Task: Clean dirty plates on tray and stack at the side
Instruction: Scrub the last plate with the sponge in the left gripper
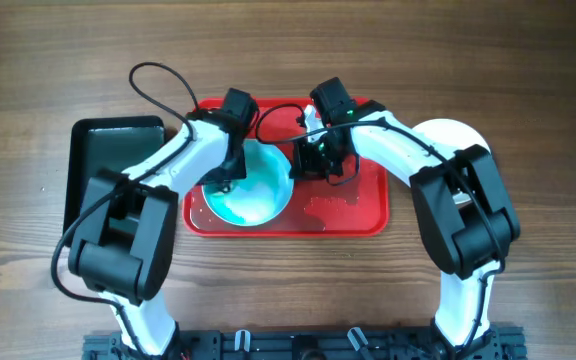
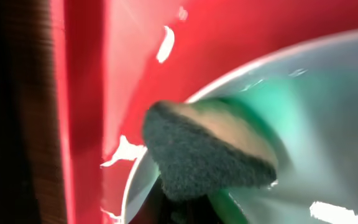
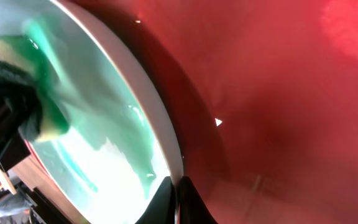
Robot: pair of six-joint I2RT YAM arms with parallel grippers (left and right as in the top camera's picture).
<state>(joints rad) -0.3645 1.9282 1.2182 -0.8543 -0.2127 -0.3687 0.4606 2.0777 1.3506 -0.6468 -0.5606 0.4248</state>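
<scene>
A pale plate [image 1: 253, 190] smeared with teal-green sits tilted on the left half of the red tray [image 1: 353, 215]. My right gripper [image 1: 306, 160] is shut on the plate's right rim [image 3: 166, 140], one finger on each side, holding that side slightly raised. My left gripper [image 1: 230, 172] is shut on a sponge [image 2: 207, 152] with a dark scouring face, pressed on the plate's inner surface [image 2: 328, 124] near its rim. The sponge also shows in the right wrist view [image 3: 17, 81]. Another pale plate [image 1: 448, 135] lies off the tray at the right, partly hidden by my right arm.
A black tray [image 1: 93, 170] lies left of the red tray. Wet patches mark the red tray's right half [image 1: 333, 205]. Cables loop above the tray's back edge [image 1: 163, 75].
</scene>
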